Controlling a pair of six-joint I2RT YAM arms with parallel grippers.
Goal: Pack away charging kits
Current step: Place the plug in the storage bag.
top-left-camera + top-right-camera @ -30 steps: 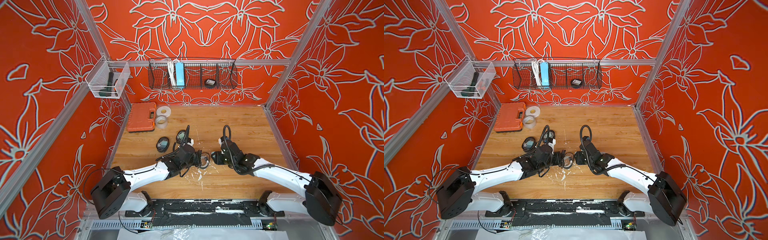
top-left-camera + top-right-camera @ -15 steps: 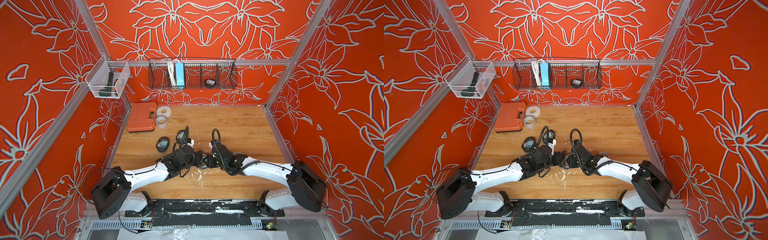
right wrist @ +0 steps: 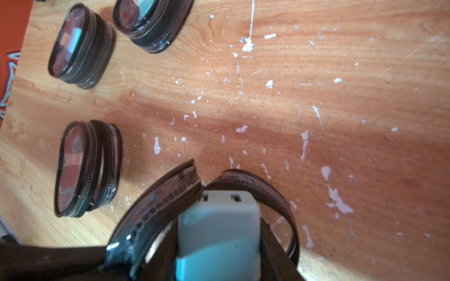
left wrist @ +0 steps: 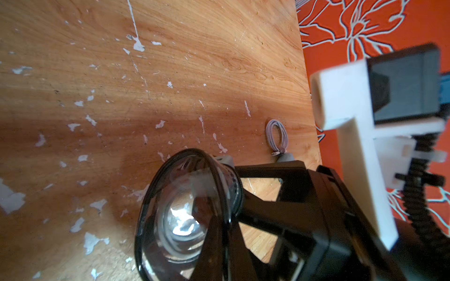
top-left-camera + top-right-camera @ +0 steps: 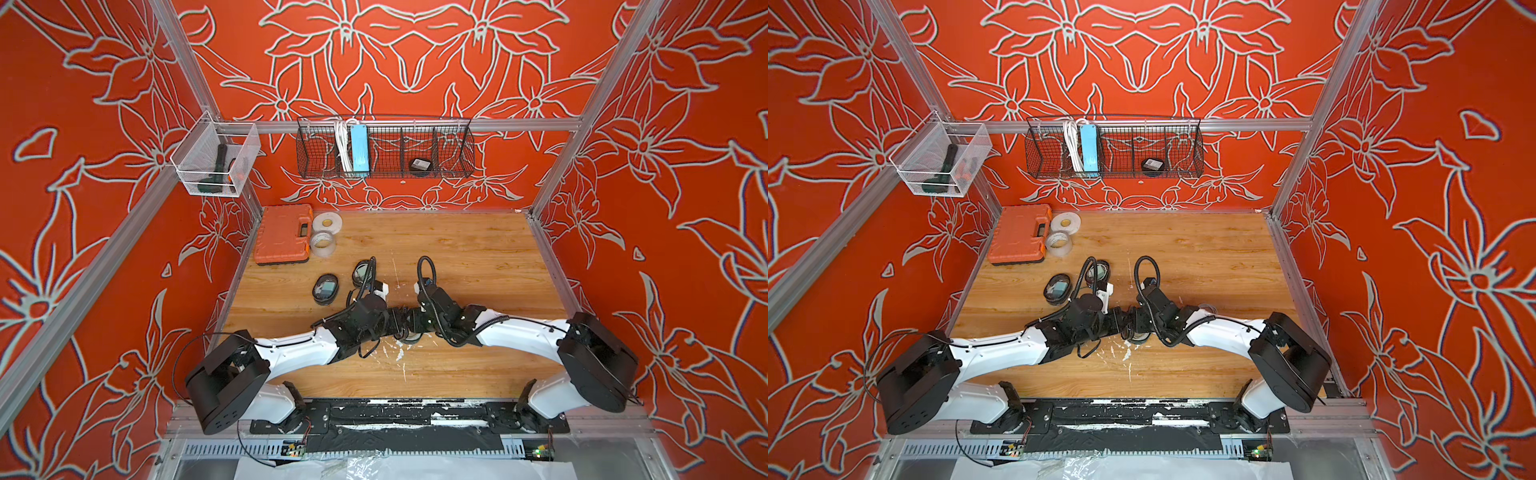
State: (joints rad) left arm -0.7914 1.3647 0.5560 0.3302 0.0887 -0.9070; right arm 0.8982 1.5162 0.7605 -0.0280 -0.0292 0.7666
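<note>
My right gripper (image 3: pixel 219 245) is shut on a teal-blue cube plug adapter (image 3: pixel 219 219), whose white slotted end sits in the mouth of an unzipped clear oval case (image 3: pixel 158 209). My left gripper (image 4: pixel 220 236) is shut on the black rim of that same case (image 4: pixel 187 214), holding it tilted just above the table. In both top views the two grippers (image 5: pixel 405 326) (image 5: pixel 1127 324) meet at the table's middle front. A small coiled white cable (image 4: pixel 276 136) lies loose on the wood beyond the case, near the right wall.
Three zipped clear cases (image 3: pixel 80 43) (image 3: pixel 151 22) (image 3: pixel 87 167) stand on the table left of the grippers. An orange tool box (image 5: pixel 284 232) and two tape rolls (image 5: pixel 327 222) sit back left. A wire basket (image 5: pixel 384 174) with a blue power strip (image 5: pixel 358 147) hangs on the back wall.
My right arm has swung left with the adapter until its gripper met the case held by the left gripper. The left arm has stayed put.
</note>
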